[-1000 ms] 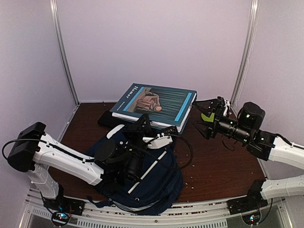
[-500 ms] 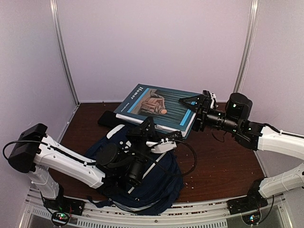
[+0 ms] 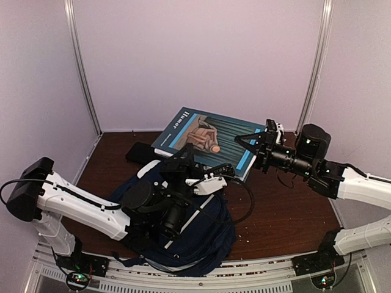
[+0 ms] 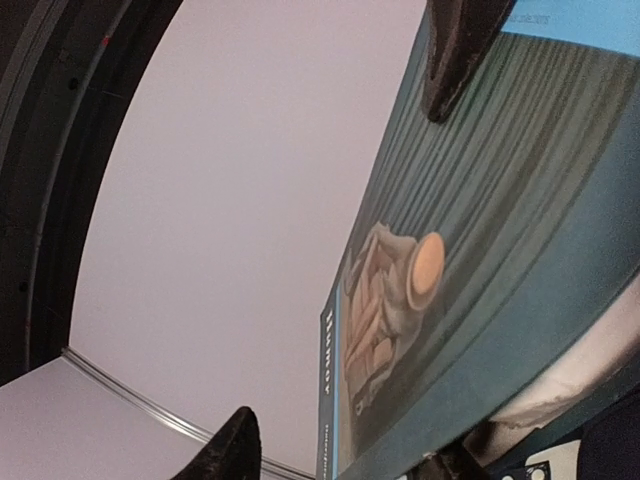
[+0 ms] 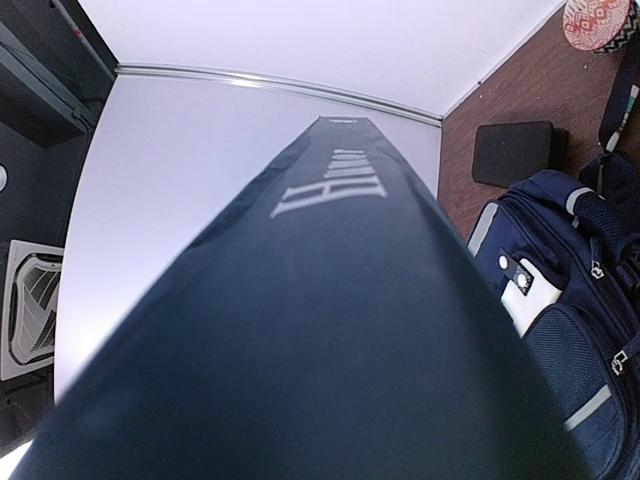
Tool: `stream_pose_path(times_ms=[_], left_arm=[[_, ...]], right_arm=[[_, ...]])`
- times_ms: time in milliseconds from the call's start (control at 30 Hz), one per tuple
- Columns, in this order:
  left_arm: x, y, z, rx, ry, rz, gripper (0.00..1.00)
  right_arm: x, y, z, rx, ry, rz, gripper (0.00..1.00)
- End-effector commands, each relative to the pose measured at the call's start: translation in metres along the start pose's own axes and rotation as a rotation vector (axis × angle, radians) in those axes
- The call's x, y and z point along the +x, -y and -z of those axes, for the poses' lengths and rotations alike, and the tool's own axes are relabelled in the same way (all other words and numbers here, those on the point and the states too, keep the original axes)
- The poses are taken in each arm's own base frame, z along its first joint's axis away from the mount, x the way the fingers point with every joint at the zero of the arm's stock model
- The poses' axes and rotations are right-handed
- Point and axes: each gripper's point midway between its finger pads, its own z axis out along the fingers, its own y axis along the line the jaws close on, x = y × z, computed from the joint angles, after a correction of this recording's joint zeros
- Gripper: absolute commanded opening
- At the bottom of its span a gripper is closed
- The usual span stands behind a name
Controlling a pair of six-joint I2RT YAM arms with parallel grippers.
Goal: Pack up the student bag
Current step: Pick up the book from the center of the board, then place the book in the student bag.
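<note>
**Fingers (image 4: 458,45) apart on the left gripper (image 3: 197,170); right gripper (image 3: 252,151) clamped on the book (image 3: 208,137)**

**Grippers, two.** The left gripper's two dark fingers stand wide apart. It hangs over the student bag (image 3: 201,238), just below the book's near edge. The right gripper is closed on the book's right-hand edge, with one finger over the cover and one beneath.

**Book, one.** Large hardback with a teal striped cover, a pale figure and a light blue band. It is tilted over the back of the table (image 3: 287,207).

**Student bag, one.** Navy with thin white stripes. It lies on the table at near left-centre, partly under the left arm.

**Flat black case (image 3: 137,151), one.** It lies on the table behind the bag, by the book's left corner.

**Round patterned item (image 5: 600,22), one.** Red and white; I cannot tell what it is.

**By view.**
- The top view alone shows both arms and the whole layout.
- The left wrist view gives the cover close up, one fingertip in front of it and the other against the pale wall.
- The right wrist view shows none of its own fingers. It shows the book's dark surface at a grazing angle with pale lettering at the far end, the bag's pocket with its white patch (image 5: 530,295), the black case, and the round item, which appears in no other view.
</note>
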Motion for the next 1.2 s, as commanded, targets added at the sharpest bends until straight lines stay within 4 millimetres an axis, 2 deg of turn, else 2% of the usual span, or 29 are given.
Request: stream_pose_path(times_ms=[0,100,133,233,300,367,467,600,733,933,1000,1167], left_arm=[[0.032,-0.014,-0.003,0.064,-0.128,0.157,0.87],[0.051,-0.012,0.003,0.173,-0.171,0.226,0.97],[0.061,-0.011,0.005,0.219,-0.200,0.276,0.98],[0.085,-0.028,0.019,0.315,-0.274,0.452,0.98],[0.097,-0.022,0.034,0.435,-0.304,0.491,0.98],[0.103,-0.005,0.053,0.588,-0.337,0.496,0.98],[0.091,0.034,0.090,0.847,-0.345,0.461,0.98],[0.067,0.085,0.129,1.072,-0.344,0.382,0.94],[0.037,0.121,0.147,1.194,-0.340,0.353,0.93],[-0.010,0.146,0.147,1.276,-0.350,0.424,0.92],[-0.023,0.150,0.154,1.328,-0.331,0.470,0.91],[-0.040,0.164,0.172,1.457,-0.278,0.513,0.85]], right_arm=[[-0.029,-0.024,0.030,-0.067,0.180,0.048,0.31],[-0.052,-0.020,0.053,-0.035,0.314,0.078,0.31],[-0.059,-0.019,0.060,-0.017,0.352,0.098,0.31],[-0.074,-0.019,0.080,0.029,0.438,0.153,0.30],[-0.080,-0.016,0.092,0.062,0.477,0.181,0.30],[-0.083,-0.016,0.103,0.090,0.505,0.217,0.30],[-0.082,-0.012,0.115,0.138,0.516,0.270,0.30],[-0.075,0.004,0.127,0.190,0.505,0.292,0.30],[-0.066,0.024,0.139,0.232,0.492,0.294,0.31],[-0.057,0.038,0.154,0.254,0.488,0.293,0.31],[-0.055,0.042,0.159,0.262,0.485,0.297,0.31],[-0.049,0.053,0.166,0.276,0.477,0.298,0.31]])
